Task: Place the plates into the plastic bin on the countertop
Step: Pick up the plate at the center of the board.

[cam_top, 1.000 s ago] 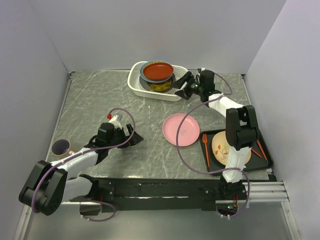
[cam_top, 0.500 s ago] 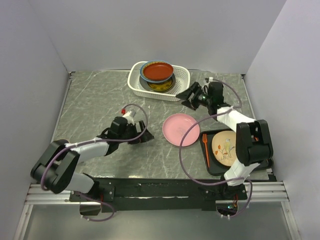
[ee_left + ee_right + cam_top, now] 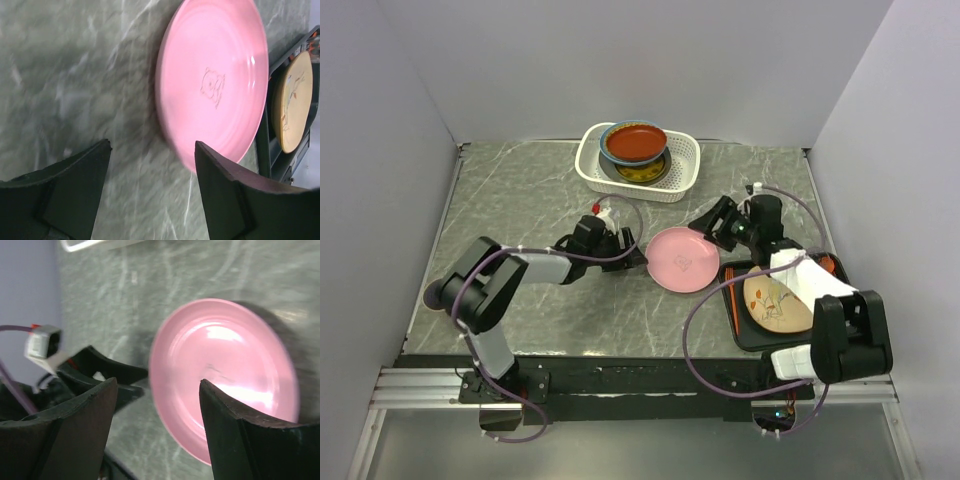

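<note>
Only in the top view is the whole layout seen: the pink plate [image 3: 682, 259] lies flat on the dark, white-veined marble desk [image 3: 520, 210] at the middle of the frame, well apart from the white lattice-sided bin [image 3: 650, 192] at upper centre, in which a red plate [image 3: 633, 141] tops a stack of others; the left jaws are seen at the pink plate's left edge and the right jaws at its upper right, low over the desk; a flat black tray [image 3: 745, 335] is set just beside the plate at lower right, with a cream sprig-patterned plate [image 3: 775, 303] and an orange utensil [image 3: 731, 290] in it; looped purple cables are draped along both arms. In the left wrist view a faint bear outline is shown pressed into the glossy centre of the pink plate [image 3: 215, 85], a detail less clear from above; the left jaws are held wide with only bare desk between them, the plate's rim lying just beyond the right-hand finger; the cream plate [image 3: 292, 105] is glimpsed at the right edge. In the right wrist view the pink plate [image 3: 225, 375] is seen round, shallow and shiny beyond the right jaws, which are held wide and grip nothing; the left arm's dark fingers [image 3: 107, 372] and a small white connector [image 3: 42, 345] appear at the left of the frame.
</note>
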